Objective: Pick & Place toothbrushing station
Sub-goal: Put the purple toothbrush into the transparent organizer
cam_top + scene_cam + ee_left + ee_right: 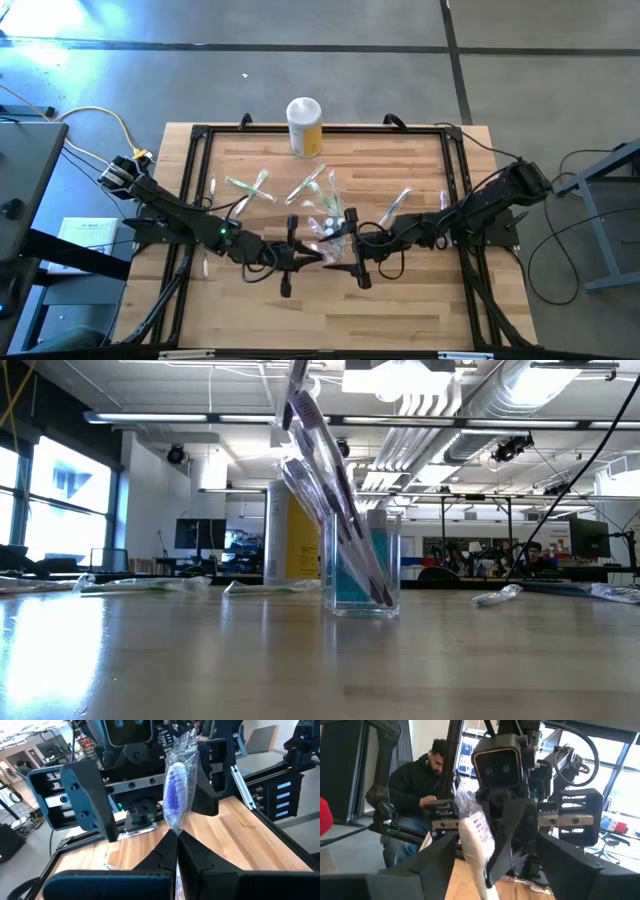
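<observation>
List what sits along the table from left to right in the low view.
Loose toothbrushes lying flat → yellow canister → clear cup with toothbrushes leaning in it → two more loose toothbrushes at the right.

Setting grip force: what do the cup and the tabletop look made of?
Cup: looks like clear, glossy hard plastic; the brushes inside and the room behind show through its walls. Tabletop: pale wood planks with visible grain and a slight sheen, likely sealed.

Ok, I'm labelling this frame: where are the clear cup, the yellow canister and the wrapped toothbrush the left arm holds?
clear cup [362, 575]: low view, front wall.
yellow canister [305, 126]: high view, its side below the white lid.
wrapped toothbrush [176, 795]: left wrist view, bristle head inside the wrapper.
</observation>
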You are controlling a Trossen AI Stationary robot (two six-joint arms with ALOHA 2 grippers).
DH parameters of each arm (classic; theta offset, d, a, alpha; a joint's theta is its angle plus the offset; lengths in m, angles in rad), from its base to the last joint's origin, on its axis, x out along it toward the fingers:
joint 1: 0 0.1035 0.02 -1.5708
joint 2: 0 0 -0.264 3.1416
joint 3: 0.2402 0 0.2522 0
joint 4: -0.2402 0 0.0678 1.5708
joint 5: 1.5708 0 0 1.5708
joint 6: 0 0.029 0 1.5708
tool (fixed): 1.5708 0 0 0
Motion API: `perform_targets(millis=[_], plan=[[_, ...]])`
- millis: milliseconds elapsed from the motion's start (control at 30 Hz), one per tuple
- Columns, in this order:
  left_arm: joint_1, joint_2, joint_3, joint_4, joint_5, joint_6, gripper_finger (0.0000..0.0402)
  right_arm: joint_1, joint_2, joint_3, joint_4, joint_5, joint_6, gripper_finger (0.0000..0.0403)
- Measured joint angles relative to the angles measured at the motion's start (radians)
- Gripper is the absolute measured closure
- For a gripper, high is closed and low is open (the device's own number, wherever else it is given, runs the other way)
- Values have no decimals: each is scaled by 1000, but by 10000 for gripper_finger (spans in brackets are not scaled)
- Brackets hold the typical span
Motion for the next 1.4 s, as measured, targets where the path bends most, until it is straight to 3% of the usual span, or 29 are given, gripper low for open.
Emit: perform_targets(millis=[200, 433, 467, 733, 933, 1200, 1267, 1400], plan=[[0, 0, 0, -5, 0, 0, 401, 1, 0, 0, -1, -1, -17, 211], [1, 0, 0, -1, 23, 18, 401, 4, 0, 0, -18, -20, -74, 376], [1, 0, 0, 7, 39, 18, 401, 5, 0, 1, -17, -32, -78, 383], [-20, 0, 0, -20, 56, 113, 393, 12, 0, 1, -19, -52, -74, 386], [-49, -2, 0, -21, 58, 161, 332, 32, -4, 1, -16, -47, -76, 387], [-88, -58, 0, -31, -182, 192, 256, 138, -69, 0, -51, -25, -112, 387], [-90, -75, 1, -44, -251, 192, 248, 181, -94, 1, -75, 65, -155, 387], [-113, -107, 1, -139, -314, 182, 245, 266, -120, 1, -132, 376, -241, 387]])
